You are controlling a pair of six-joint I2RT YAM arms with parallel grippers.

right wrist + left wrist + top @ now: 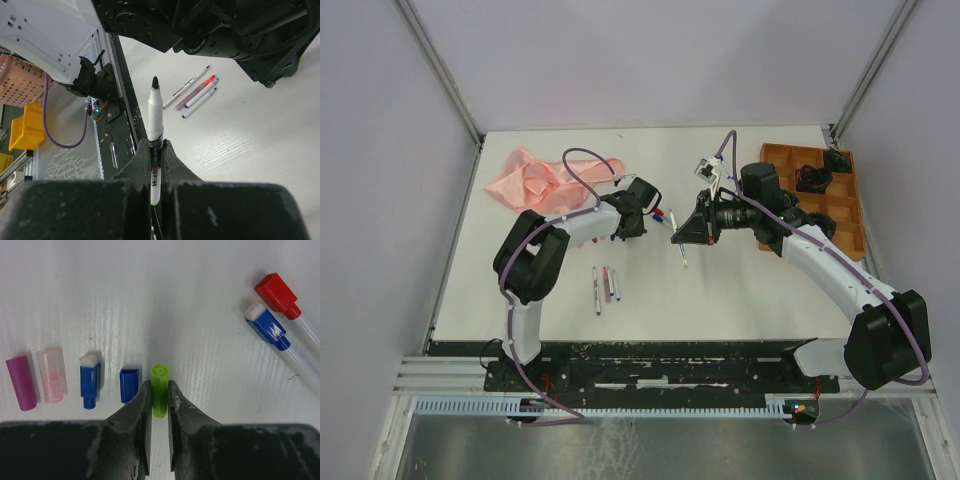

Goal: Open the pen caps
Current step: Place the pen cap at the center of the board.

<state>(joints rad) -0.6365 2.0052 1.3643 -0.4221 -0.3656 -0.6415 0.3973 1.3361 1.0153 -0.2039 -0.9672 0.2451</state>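
Observation:
In the left wrist view my left gripper [160, 386] is opening around a green pen cap [160, 375] on the white table, last in a row of loose caps: purple [21, 382], clear pink [51, 375], blue with a white end [90, 380] and blue [129, 385]. Two pens lie at the right with a red cap [276, 294] and a blue cap [267, 326] still on. My right gripper [155, 146] is shut on a white pen [155, 112] with its dark tip bare. From above, my left gripper [642, 215] and my right gripper [682, 236] are close together at mid-table.
Four pens [605, 287] lie on the table in front of the left arm; they also show in the right wrist view [196, 92]. A pink cloth [535, 178] lies at the back left. An orange compartment tray [850, 215] stands at the back right.

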